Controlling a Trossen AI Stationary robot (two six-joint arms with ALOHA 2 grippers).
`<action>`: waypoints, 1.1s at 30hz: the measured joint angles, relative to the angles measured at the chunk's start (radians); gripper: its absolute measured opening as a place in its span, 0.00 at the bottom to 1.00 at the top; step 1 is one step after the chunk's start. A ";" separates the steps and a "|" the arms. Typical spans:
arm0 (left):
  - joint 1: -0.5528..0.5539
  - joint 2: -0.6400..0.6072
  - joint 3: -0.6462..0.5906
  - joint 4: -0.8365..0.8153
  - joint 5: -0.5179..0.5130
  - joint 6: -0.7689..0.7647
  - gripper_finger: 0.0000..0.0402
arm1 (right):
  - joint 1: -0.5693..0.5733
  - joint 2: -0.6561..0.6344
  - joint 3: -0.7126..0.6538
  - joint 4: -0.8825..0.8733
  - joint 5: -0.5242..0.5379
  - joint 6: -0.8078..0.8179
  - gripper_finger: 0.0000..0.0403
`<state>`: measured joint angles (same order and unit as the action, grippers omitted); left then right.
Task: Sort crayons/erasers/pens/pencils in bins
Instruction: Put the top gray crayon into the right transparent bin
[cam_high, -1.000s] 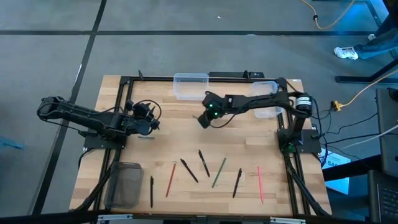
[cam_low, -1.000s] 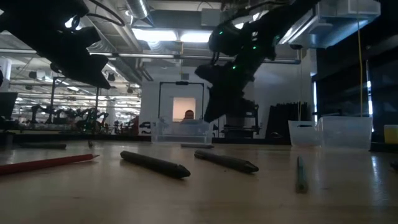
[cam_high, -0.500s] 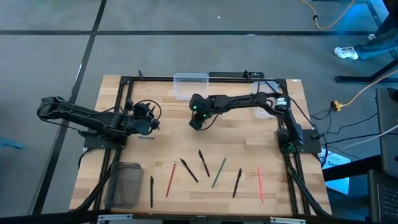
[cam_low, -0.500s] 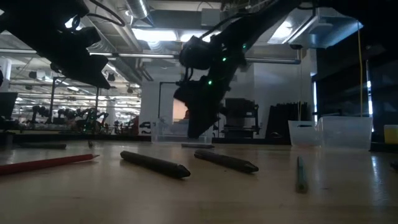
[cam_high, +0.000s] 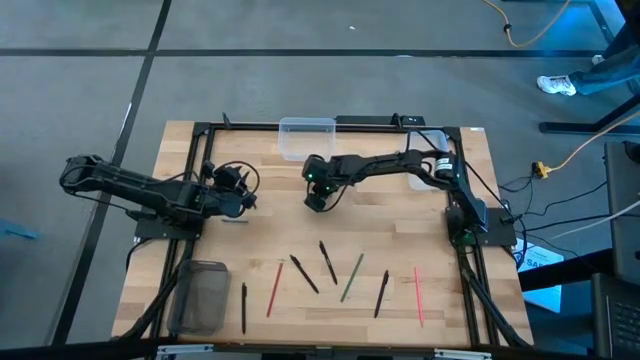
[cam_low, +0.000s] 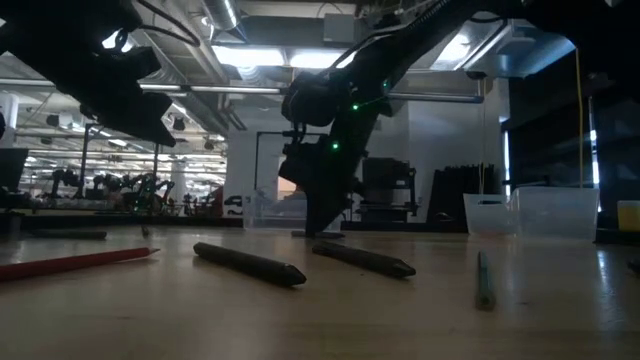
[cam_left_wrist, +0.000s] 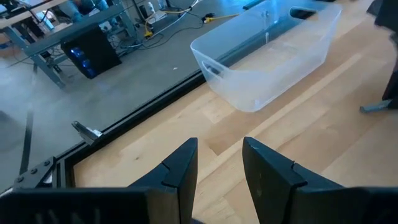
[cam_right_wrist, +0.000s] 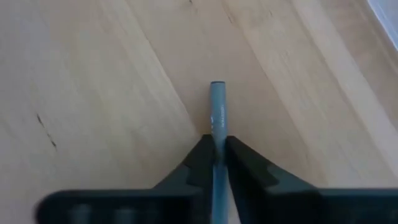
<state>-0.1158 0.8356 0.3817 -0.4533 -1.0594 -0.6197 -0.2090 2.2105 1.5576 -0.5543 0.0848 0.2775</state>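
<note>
Right wrist view, grey pencil (cam_right_wrist: 217, 112) pinched between right fingers (cam_right_wrist: 200, 163)

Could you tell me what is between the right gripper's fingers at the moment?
The right gripper is shut on a slim grey-blue pencil lying on the wooden table. Its far end shows; the rest runs back between the fingers.

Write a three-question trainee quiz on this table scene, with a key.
1. True or false: the right gripper is closed on a thin grey-blue pencil.
2. The smoky dark grey translucent plastic bin sits at which part of the light wooden table? A) near left corner B) far right corner C) centre
3. Fill in: the left gripper stands open and holds ____.

Key: 1 true; 2 A; 3 nothing
</note>
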 joint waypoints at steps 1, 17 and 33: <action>0.000 0.000 0.000 0.001 -0.003 -0.003 0.30 | -0.004 0.000 0.001 -0.005 -0.006 -0.006 0.05; -0.032 0.000 0.000 0.020 0.015 -0.005 0.30 | -0.009 -0.216 -0.119 -0.031 0.152 -0.011 0.06; -0.027 0.065 -0.001 0.021 -0.021 -0.052 0.30 | -0.227 -0.807 -0.664 -0.176 0.584 0.328 0.06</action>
<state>-0.1432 0.9007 0.3805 -0.4321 -1.0806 -0.6720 -0.4356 1.4033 0.8934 -0.7302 0.6690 0.6055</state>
